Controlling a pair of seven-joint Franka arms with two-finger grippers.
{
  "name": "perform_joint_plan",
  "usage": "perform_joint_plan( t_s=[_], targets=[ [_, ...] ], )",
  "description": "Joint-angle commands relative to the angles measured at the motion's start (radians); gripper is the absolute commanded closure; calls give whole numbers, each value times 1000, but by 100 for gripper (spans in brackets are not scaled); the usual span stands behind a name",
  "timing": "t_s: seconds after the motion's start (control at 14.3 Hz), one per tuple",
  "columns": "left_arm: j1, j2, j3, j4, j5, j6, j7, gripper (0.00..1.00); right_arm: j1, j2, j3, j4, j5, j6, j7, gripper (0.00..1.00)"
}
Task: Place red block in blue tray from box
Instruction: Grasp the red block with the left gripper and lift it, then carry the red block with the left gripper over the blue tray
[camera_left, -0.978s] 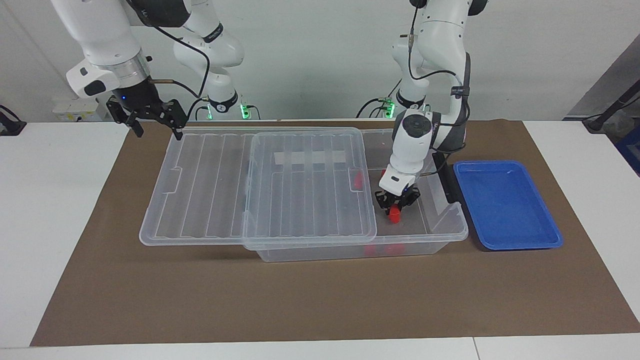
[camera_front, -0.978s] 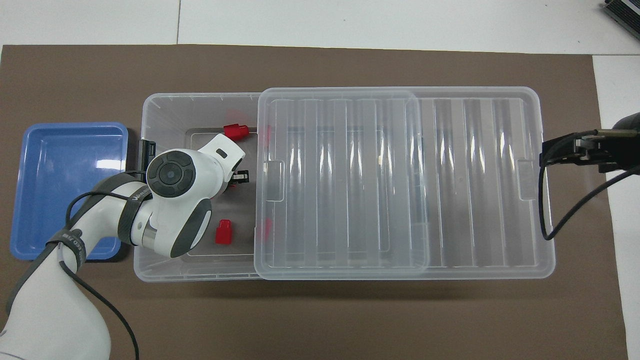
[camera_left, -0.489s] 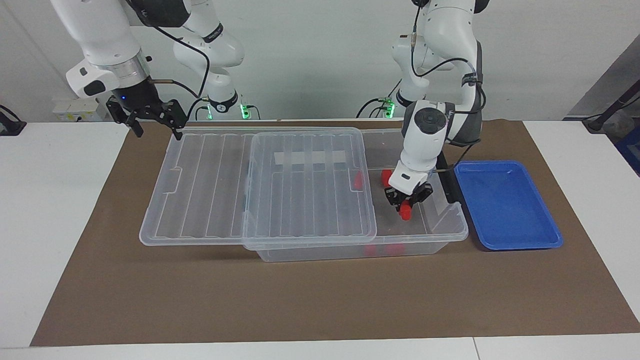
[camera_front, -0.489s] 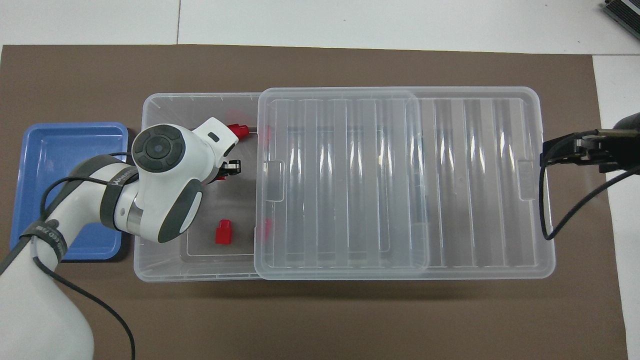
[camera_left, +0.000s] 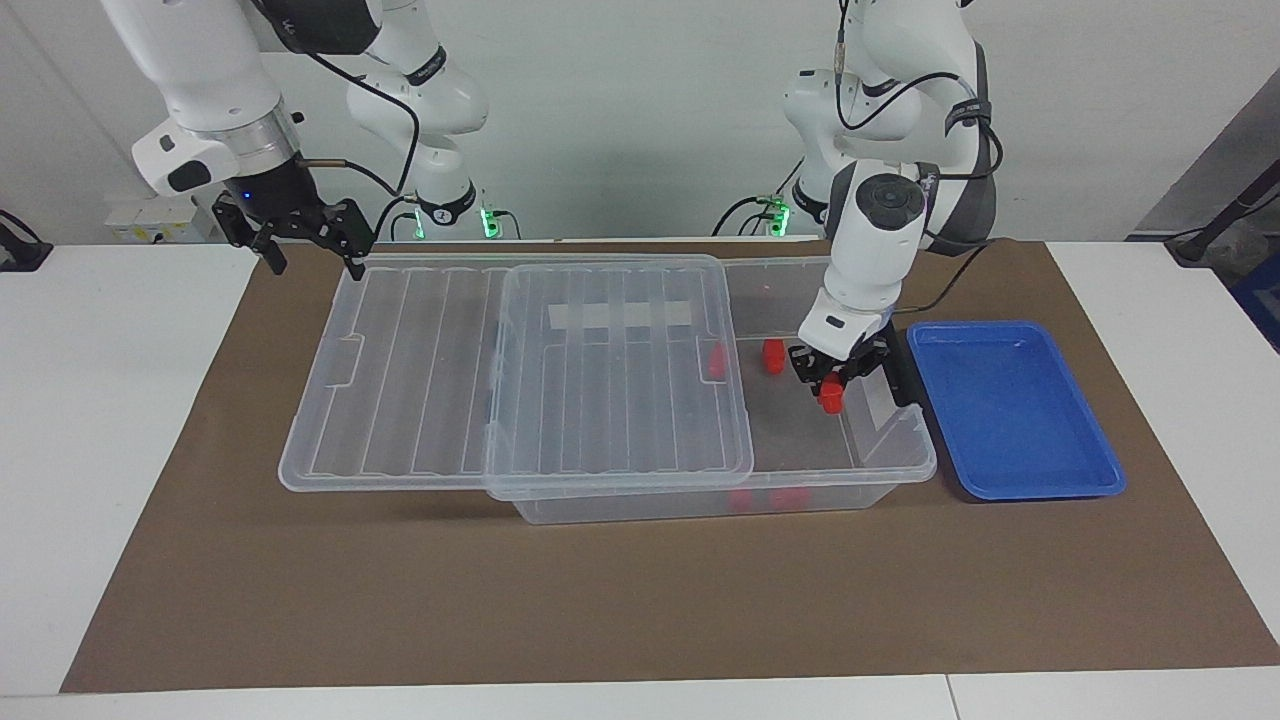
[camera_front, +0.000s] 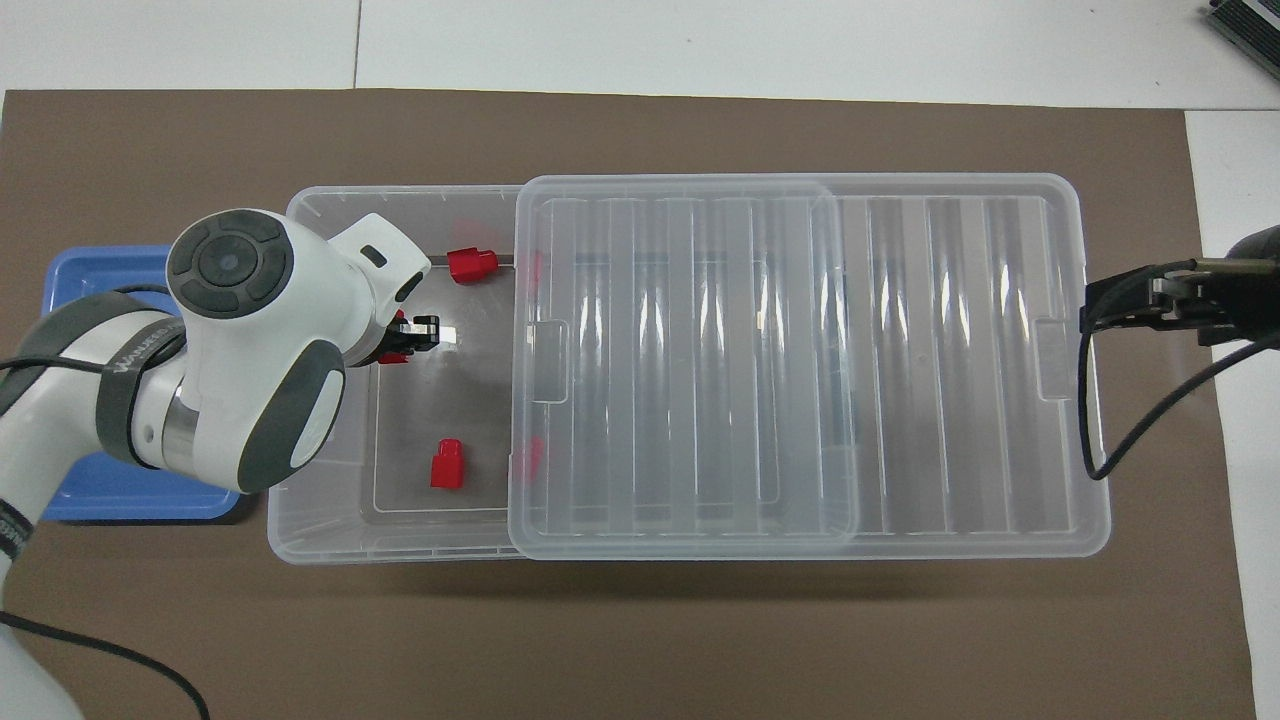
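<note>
While raised over the open end of the box (camera_left: 880, 470), left gripper (camera_left: 832, 385) seen pinching red block (camera_left: 830, 401) between its fingers, block hanging below the tips, clear of the box floor. Positioned near the box wall next to the blue tray (camera_left: 1040, 487), not over the tray. Tray sits on brown mat (camera_left: 600, 600) just beside the box, at left arm's end of table. Lid (camera_left: 400, 380) slid toward right arm's end, covering most of the box. Other red blocks loose on box floor: one nearer the robots (camera_front: 441, 465), one farther (camera_front: 470, 263); approx. two more partly hidden under lid edge. Right gripper (camera_left: 312, 245) waiting at lid's outer end, fingers spread, holding nothing.
</note>
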Motion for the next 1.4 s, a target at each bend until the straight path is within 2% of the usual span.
perform_joint_plan(
  t_s=[0.0,0.28,0.49,0.7,0.98,1.33],
  targets=[
    [7,-45,-3,26,1,-98,32,100,-11,4,5,12,1,-10,-14,0],
    [12,-73,6,96,-14,-230,62,100,-11,4,5,12,1,-10,-14,0],
    [90,-134,7,97,-59,-278,159,100,-11,4,5,12,1,-10,-14,0],
    [209,-177,7,99,-76,-336,332,100,-11,4,5,12,1,-10,-14,0],
    [312,-188,7,103,-80,-344,403,100,-13,1,3,7,1,-17,-15,0],
    [466,-197,14,79,-79,-317,607,100,-31,1,2,-31,3,52,-22,5]
  ],
)
